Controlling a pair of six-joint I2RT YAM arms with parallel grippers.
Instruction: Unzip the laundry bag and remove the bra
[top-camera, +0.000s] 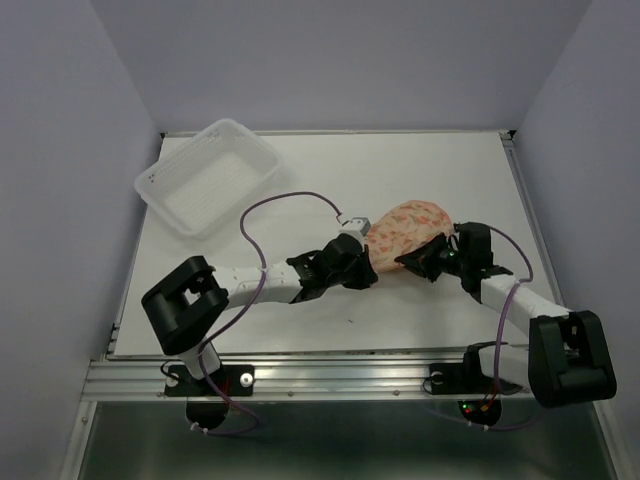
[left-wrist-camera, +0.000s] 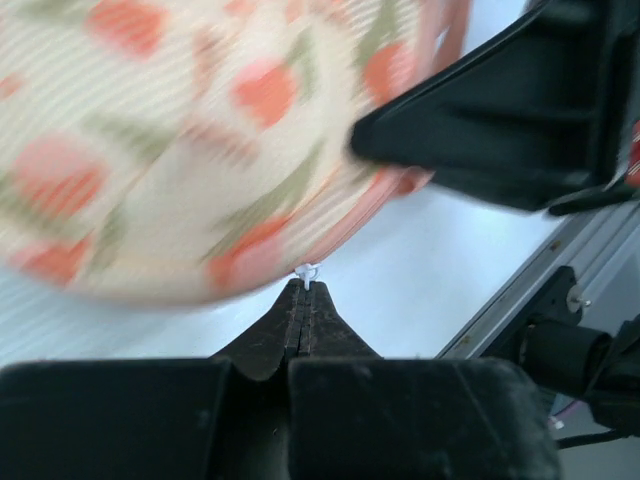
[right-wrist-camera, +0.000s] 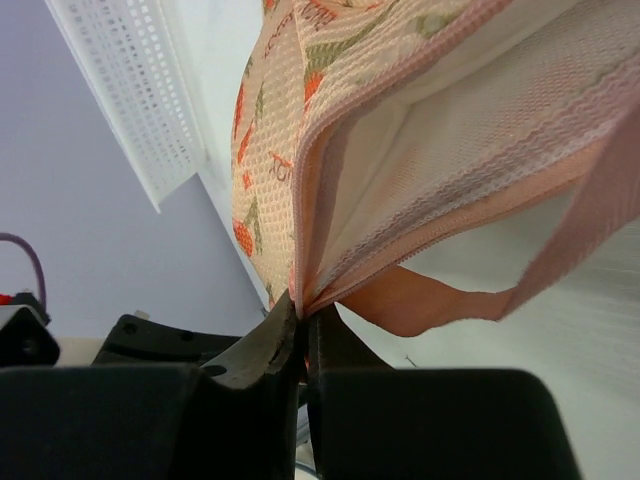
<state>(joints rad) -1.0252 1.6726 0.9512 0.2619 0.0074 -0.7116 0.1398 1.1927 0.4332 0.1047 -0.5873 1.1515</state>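
Right end effector (right-wrist-camera: 301, 308) pinches orange-printed, pink-edged laundry bag (right-wrist-camera: 275, 150).

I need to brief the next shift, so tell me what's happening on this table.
Two robot arms are handling the laundry bag mid-table. The left fingers are shut, pinching a small white tab beside the bag, possibly the zip pull. The right fingers are clamped on the bag's pink edging. The bag gapes there, showing mesh lining; no bra is visible. A white basket sits at the far left.
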